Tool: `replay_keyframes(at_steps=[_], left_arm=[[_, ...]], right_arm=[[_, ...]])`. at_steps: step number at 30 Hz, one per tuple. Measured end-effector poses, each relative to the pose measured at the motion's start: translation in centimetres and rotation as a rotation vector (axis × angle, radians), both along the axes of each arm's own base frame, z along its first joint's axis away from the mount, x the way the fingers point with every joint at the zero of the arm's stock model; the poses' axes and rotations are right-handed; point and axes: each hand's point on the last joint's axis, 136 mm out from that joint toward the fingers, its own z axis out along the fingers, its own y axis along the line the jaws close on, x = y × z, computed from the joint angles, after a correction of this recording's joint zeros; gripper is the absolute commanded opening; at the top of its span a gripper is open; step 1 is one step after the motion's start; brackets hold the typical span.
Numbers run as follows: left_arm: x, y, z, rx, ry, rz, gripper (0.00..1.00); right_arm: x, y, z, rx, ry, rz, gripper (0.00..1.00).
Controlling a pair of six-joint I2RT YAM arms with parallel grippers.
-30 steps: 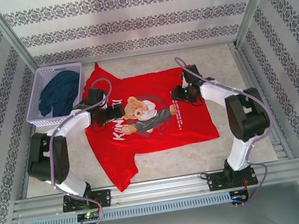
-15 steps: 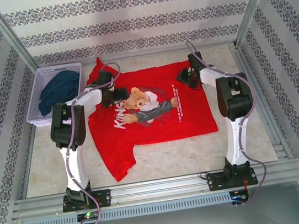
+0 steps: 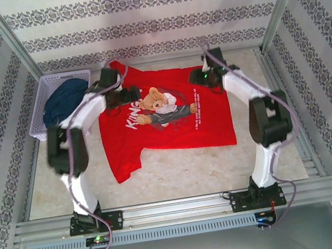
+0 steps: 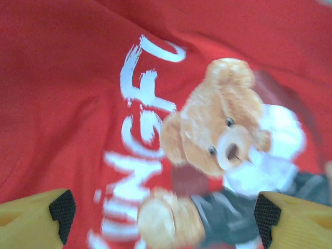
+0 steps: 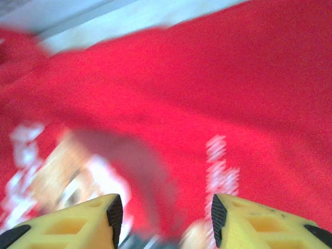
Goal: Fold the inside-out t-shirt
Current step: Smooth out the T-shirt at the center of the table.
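Nearest me, past the arm bases, is a bare strip of table (image 3: 179,172). Beyond it the shirt (image 3: 173,129) lies spread out in one layer over the middle of the table. One sleeve (image 3: 122,168) trails toward me at the left. The bear print (image 3: 160,103) faces up, so I judge the shirt is right side out and laid out for folding. I see no fold in it: no sleeve is turned in, and neither the near nor the far edge is brought over. As I read it, the spreading is done and all the folding is left.

Both arms reach over the far half of the shirt. The left gripper (image 4: 161,215) hangs over the print beside the lettering, its jaws wide apart with nothing between them. The right gripper (image 5: 163,218) is over plain red cloth near the far right edge. Its jaws are parted and the blurred wrist view shows nothing pinched, so I call it open too. Neither gripper holds the shirt.

Farthest off, at the left, a basket (image 3: 39,121) holds a navy garment (image 3: 64,101), which lies apart from the shirt.
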Motion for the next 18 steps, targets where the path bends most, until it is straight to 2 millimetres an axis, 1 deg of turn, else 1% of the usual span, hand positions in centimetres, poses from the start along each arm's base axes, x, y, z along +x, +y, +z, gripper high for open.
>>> replay_keyframes(at_steps=[2, 3, 4, 5, 6, 7, 8, 9, 11, 12, 13, 15, 18], left_arm=[[-3.9, 1.3, 2.8, -0.006, -0.066, 0.027, 0.89], [-6.0, 2.1, 3.6, -0.003, -0.091, 0.044, 0.89], [-7.6, 2.7, 3.7, 0.003, -0.097, 0.059, 0.89], [-9.6, 3.4, 3.3, 0.011, -0.093, 0.079, 0.89], [-11.3, 4.1, 2.3, 0.020, -0.072, 0.094, 0.88], [-12.7, 4.5, 1.1, 0.030, -0.043, 0.106, 0.88], [-14.5, 5.1, -0.6, 0.041, 0.004, 0.122, 0.88], [-16.3, 5.7, -2.3, 0.055, 0.057, 0.138, 0.88], [-19.5, 6.8, -5.0, 0.074, 0.144, 0.173, 0.88], [-20.8, 7.4, -5.8, 0.079, 0.175, 0.196, 0.88], [-21.5, 7.7, -6.3, 0.078, 0.190, 0.213, 0.88], [-22.4, 8.4, -6.7, 0.079, 0.206, 0.247, 0.88], [-22.4, 8.6, -6.6, 0.077, 0.203, 0.267, 0.88]], right_arm=[[-5.8, 5.7, 1.1, 0.048, -0.025, 0.164, 0.53], [-8.8, 8.4, 1.0, 0.073, -0.021, 0.249, 0.54], [-11.5, 10.9, 0.6, 0.097, -0.009, 0.327, 0.55], [-15.0, 13.9, -0.3, 0.127, 0.021, 0.423, 0.56], [-18.3, 16.5, -1.4, 0.152, 0.064, 0.509, 0.56], [-20.6, 18.1, -2.5, 0.161, 0.101, 0.565, 0.56], [-23.3, 19.9, -3.9, 0.167, 0.155, 0.628, 0.57], [-25.4, 21.3, -5.1, 0.169, 0.200, 0.675, 0.57], [-27.9, 23.3, -6.8, 0.172, 0.251, 0.729, 0.58], [-28.9, 24.1, -7.6, 0.176, 0.275, 0.746, 0.58], [-29.3, 24.5, -8.2, 0.178, 0.289, 0.754, 0.58], [-29.8, 25.2, -9.5, 0.178, 0.323, 0.758, 0.57], [-29.4, 25.9, -10.9, 0.171, 0.344, 0.748, 0.57]])
